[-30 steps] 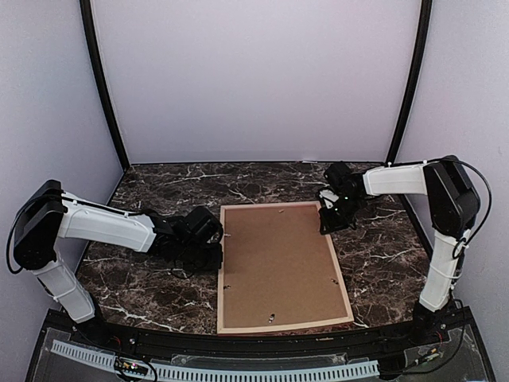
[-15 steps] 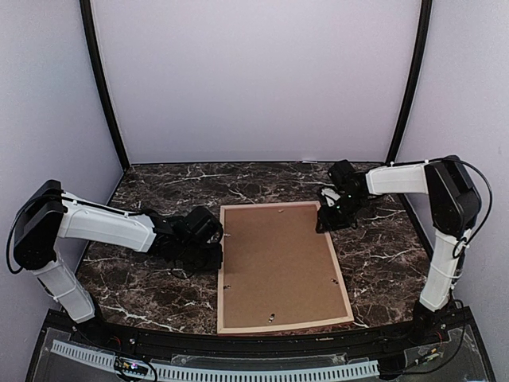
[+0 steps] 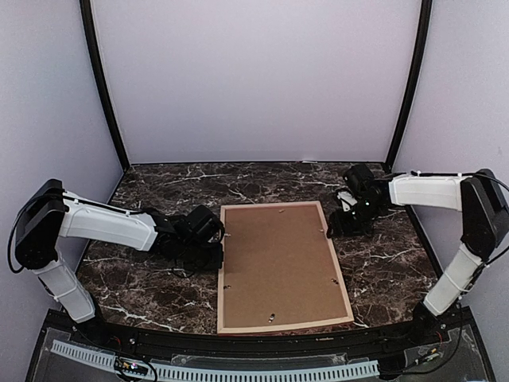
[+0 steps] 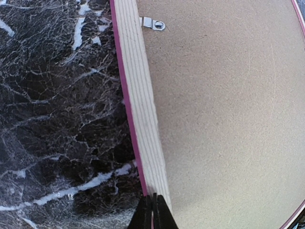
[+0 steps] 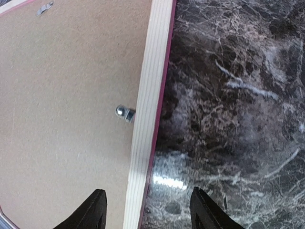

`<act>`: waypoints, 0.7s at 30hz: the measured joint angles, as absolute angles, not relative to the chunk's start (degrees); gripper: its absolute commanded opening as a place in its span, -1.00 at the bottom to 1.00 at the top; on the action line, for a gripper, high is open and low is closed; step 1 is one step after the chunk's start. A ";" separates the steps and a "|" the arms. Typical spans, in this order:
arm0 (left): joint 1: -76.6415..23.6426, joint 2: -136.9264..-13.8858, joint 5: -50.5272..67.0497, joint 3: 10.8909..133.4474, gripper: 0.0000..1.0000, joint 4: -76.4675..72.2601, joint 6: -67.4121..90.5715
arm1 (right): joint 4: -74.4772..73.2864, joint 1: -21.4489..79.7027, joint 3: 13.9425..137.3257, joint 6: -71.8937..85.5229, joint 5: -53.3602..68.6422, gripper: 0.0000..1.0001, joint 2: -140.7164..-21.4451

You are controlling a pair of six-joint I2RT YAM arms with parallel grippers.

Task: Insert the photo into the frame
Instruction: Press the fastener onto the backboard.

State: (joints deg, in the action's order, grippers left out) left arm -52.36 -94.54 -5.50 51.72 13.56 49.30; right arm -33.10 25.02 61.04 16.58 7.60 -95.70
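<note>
A: Start at the left. What is the left gripper [image 3: 213, 251] doing?

B: It's low over the marble table [image 3: 143, 296], at the left rail of the frame [image 3: 220, 290]. Jaws pressed together, nothing between them. In the wrist view the tips sit right at the rail's pink outer edge. Contact with the wood: cannot tell.

A: And the frame itself?

B: Flat on the table, mid-field, back side up, long side running away from the arm bases. Pale striped wood on the back of the rails, pink along the outside.

A: Anything in it?

B: The brown backing board [image 3: 278, 263] fills the opening, edge to edge inside the rails. Small metal turn clips [image 4: 153, 23] sit at the inner edge of the rails, over the board's margin. One shows at the top of the left wrist view, another beside the right rail.

A: The photo?

B: Not showing in any view. Whether it lies under the board, cannot tell.

A: Right side?

B: Right gripper [image 3: 340, 225] is at the frame's right rail, towards the far corner. Jaws apart, holding nothing. The wrist view has one of its fingers [image 5: 96, 210] over the board, the other over bare marble, the rail between them. Whether they touch anything, cannot tell.
</note>
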 measured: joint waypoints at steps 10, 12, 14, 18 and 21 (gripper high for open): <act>-52.36 -95.37 -5.61 52.64 -0.95 13.56 49.06 | -34.87 31.24 46.87 23.51 5.87 0.31 -78.39; -52.36 -95.57 -5.65 52.90 -0.95 13.58 49.04 | -35.16 32.69 44.86 25.30 5.89 0.31 -76.58; -52.36 -95.70 -5.69 53.19 -0.95 13.72 48.93 | -35.24 34.02 43.03 26.94 5.91 0.29 -75.46; -52.36 -95.79 -5.89 53.28 -0.95 13.80 48.73 | -35.57 36.95 39.99 29.91 6.11 0.17 -74.43; -52.36 -95.83 -5.93 53.34 -0.95 13.82 48.66 | -35.44 38.35 38.52 31.59 6.22 0.11 -74.43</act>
State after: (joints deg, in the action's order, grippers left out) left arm -52.36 -95.83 -5.93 53.34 13.82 48.66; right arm -35.44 38.35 38.52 31.59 6.22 -74.43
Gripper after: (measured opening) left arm 0.027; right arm 0.581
